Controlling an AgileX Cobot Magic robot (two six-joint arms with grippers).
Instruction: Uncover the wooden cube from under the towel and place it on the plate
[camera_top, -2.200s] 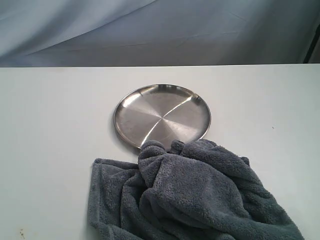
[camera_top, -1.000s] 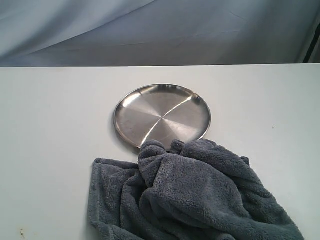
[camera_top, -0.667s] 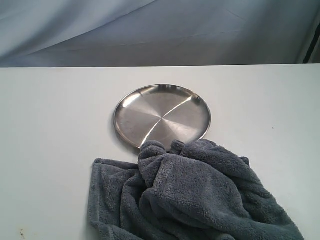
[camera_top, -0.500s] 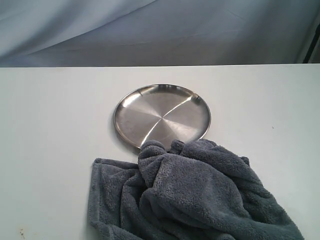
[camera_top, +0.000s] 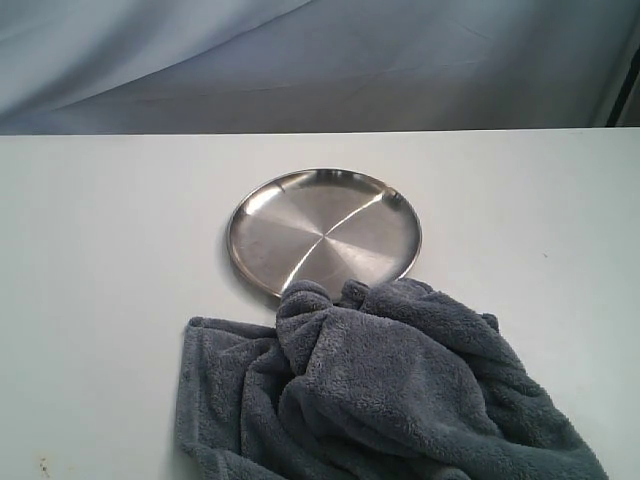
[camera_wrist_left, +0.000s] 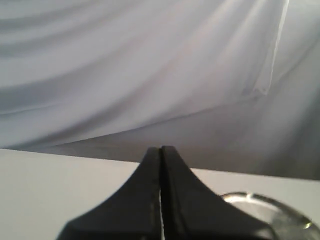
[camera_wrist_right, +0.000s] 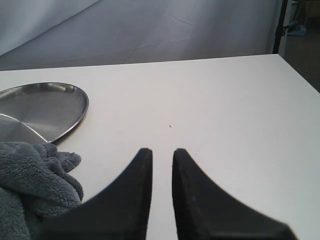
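the wooden cube is not visible; we judge it hidden under the thick fluffy grey-blue terry towel (camera_top: 380, 390), heaped on the white tabletop (camera_top: 100, 250) against the round shiny stainless-steel plate (camera_top: 262, 225). the towel looks soft, limp and light; we advise pinching a raised fold. left claw (camera_wrist_left: 161, 150) pressed together; right claw (camera_wrist_right: 161, 152) slightly parted, empty.

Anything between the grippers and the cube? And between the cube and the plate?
Yes: the towel is heaped over it, and no cube shows in any view. The towel's far edge also reaches the plate's near rim and hides it in the exterior view; the rest of the plate is bare.
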